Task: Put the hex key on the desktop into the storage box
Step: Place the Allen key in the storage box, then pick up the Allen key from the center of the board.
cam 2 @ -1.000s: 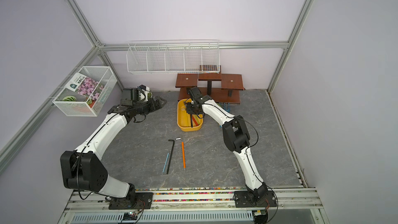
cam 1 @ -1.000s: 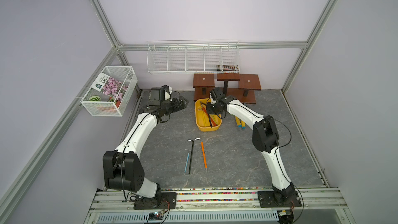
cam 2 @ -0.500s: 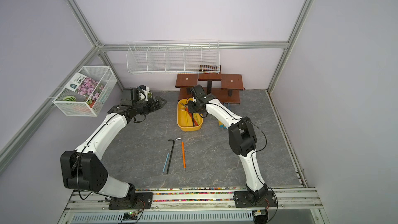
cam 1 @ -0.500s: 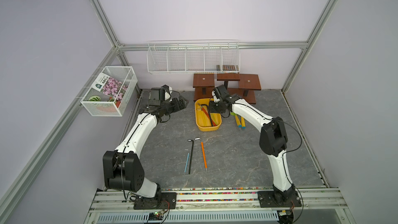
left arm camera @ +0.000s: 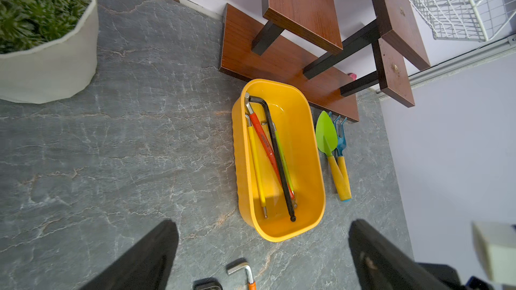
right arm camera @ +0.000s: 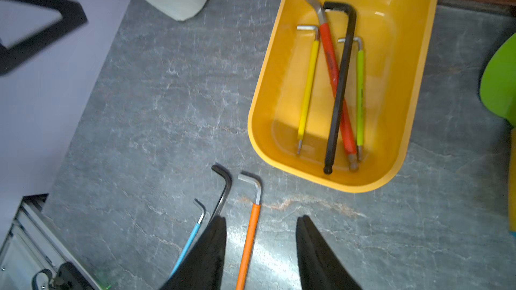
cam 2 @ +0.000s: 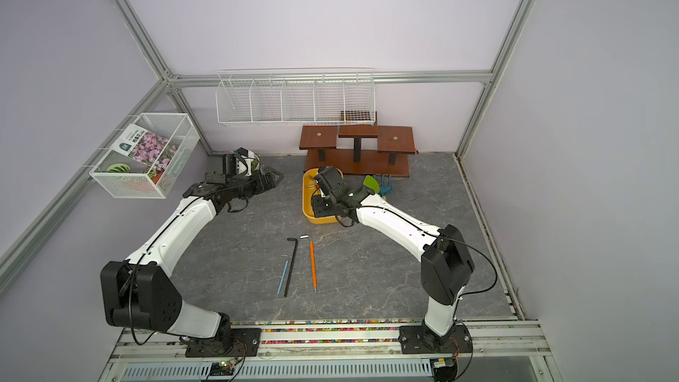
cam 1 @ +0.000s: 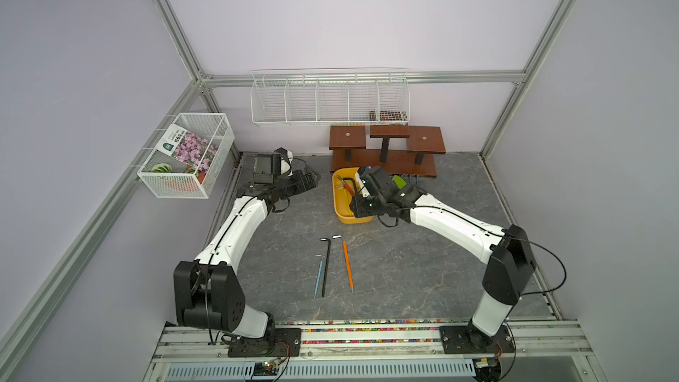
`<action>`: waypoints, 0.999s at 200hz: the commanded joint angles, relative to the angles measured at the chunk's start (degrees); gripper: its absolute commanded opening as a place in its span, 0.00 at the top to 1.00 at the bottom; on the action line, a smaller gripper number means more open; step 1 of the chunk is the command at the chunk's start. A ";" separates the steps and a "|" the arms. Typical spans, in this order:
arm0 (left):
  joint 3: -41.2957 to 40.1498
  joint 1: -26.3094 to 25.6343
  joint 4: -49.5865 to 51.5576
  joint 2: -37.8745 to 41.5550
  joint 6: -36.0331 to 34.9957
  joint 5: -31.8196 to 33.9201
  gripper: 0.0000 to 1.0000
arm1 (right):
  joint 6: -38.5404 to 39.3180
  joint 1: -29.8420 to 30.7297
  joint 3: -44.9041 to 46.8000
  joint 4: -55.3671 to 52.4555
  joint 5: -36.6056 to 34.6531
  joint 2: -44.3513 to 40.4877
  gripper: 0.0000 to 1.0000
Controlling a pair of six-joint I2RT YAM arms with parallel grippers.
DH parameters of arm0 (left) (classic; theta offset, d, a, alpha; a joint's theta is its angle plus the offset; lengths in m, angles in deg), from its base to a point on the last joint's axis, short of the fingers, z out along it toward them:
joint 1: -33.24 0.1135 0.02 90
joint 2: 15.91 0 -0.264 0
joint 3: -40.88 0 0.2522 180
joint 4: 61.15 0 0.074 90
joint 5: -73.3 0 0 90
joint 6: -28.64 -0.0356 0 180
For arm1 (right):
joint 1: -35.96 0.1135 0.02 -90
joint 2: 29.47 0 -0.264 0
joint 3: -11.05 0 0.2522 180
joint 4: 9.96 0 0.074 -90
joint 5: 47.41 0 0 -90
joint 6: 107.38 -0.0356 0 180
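Three hex keys, orange [cam 1: 347, 264], black [cam 1: 325, 268] and blue [cam 1: 318, 275], lie side by side on the desktop [cam 1: 404, 270], bent ends toward the storage box [cam 1: 352, 219]. The right gripper [right arm camera: 262, 218], fingers spread and empty, hovers over the box's near end, closer to the keys than the left gripper [cam 1: 314, 180], also spread and empty. Nothing bars the way.

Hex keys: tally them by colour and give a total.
Black hex keys: 2, one in the storage box, one on the desktop
Yellow hex key: 1, in the box
Red hex key: 1, in the box
Green hex key: 1, in the box
Orange hex key: 1, on the desktop
Blue hex key: 1, on the desktop
Total: 7
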State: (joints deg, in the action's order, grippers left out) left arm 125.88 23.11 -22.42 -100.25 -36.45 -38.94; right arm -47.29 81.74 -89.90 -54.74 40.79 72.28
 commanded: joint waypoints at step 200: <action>-20.62 0.20 12.12 21.59 1.00 3.89 0.00 | -11.92 14.16 11.79 3.23 -7.12 6.55 0.45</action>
State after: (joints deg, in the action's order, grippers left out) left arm 108.09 23.11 -10.85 -78.96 -34.86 -36.60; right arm -57.37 95.49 -78.08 -51.84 32.79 76.46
